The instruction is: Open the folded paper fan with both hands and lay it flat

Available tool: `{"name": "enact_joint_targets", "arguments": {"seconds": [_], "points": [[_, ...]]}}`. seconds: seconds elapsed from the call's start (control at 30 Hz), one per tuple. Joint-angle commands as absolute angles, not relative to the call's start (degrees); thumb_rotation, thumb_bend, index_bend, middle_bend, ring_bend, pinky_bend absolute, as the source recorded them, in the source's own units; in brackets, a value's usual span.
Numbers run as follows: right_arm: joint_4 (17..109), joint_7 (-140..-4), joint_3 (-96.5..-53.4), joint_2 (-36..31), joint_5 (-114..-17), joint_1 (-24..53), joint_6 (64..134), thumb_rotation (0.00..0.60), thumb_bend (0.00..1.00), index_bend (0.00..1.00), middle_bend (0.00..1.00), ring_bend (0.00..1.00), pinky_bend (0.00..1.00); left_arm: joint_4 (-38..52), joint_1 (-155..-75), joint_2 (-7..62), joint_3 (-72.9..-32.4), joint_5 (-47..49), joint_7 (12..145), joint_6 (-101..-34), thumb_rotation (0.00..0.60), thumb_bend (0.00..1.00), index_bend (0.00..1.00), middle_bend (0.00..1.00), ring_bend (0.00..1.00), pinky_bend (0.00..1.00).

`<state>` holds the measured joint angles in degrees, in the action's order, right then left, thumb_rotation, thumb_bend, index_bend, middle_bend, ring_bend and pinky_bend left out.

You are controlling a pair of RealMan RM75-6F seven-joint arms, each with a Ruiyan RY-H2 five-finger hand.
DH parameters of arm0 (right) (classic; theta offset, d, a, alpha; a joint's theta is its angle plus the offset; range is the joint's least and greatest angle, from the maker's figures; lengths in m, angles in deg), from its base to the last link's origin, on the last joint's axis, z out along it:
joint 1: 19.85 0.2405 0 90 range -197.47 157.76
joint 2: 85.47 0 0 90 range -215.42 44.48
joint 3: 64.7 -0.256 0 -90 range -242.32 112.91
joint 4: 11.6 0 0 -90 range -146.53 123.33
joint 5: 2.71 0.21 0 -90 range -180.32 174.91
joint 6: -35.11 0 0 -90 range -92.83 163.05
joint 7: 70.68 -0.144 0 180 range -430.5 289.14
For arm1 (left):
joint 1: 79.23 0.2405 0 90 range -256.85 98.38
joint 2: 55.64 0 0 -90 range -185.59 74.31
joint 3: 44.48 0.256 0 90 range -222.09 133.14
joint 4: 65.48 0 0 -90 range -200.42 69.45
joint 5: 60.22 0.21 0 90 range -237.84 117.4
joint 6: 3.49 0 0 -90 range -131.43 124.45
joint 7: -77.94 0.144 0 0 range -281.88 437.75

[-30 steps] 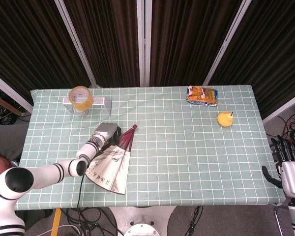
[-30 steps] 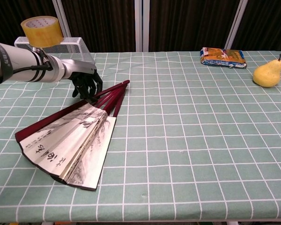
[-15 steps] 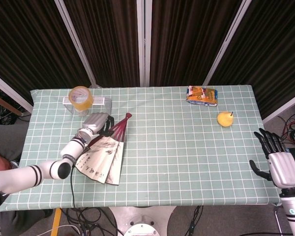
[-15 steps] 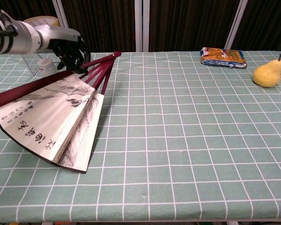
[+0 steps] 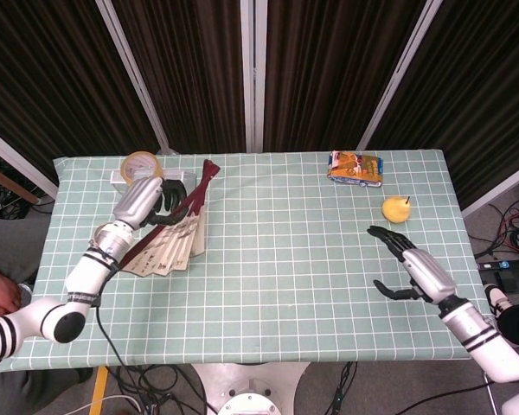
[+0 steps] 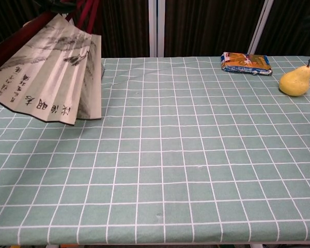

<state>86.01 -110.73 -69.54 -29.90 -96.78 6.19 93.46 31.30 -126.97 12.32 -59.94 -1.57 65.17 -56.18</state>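
Note:
The paper fan [image 5: 171,245] is partly spread, with white painted paper and dark red ribs [image 5: 203,177]. My left hand [image 5: 158,204] grips it by the ribs near the pivot and holds it up above the table's back left. In the chest view the fan [image 6: 51,77] hangs in the air at the upper left, paper end down, and the hand holding it is cut off by the top edge. My right hand [image 5: 408,264] hovers over the right side of the table, fingers spread, holding nothing, far from the fan.
A yellow tape roll [image 5: 141,164] sits on a wire rack [image 5: 180,179] behind the fan. A snack packet [image 5: 355,167] lies at the back right, and a pear [image 5: 396,208] stands just beyond my right hand. The green checked tablecloth [image 5: 285,259] covers the table.
My left hand has lifted the fan off the table and carried it up and back toward the left. My right hand has come in from the right edge over the table.

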Motion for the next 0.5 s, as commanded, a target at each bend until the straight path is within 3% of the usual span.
{"name": "enact_joint_targets", "arguments": {"seconds": [0.03, 0.5], "points": [[85.8, -118.3, -70.6, -29.8, -95.9, 13.5, 85.3, 0.6, 0.28, 0.0, 0.03, 0.0, 0.0, 32.9, -124.6, 12.7, -61.6, 3.8, 61.2, -60.0, 0.6, 0.41, 0.6, 0.71, 0.65, 0.7], [81.3, -114.3, -77.3, -19.3, -82.3, 28.7, 69.1, 0.6, 0.28, 0.0, 0.03, 0.0, 0.0, 32.5, -124.4, 16.4, -62.8, 14.6, 56.6, -64.8, 0.6, 0.41, 0.6, 0.71, 0.65, 0.7]]}}
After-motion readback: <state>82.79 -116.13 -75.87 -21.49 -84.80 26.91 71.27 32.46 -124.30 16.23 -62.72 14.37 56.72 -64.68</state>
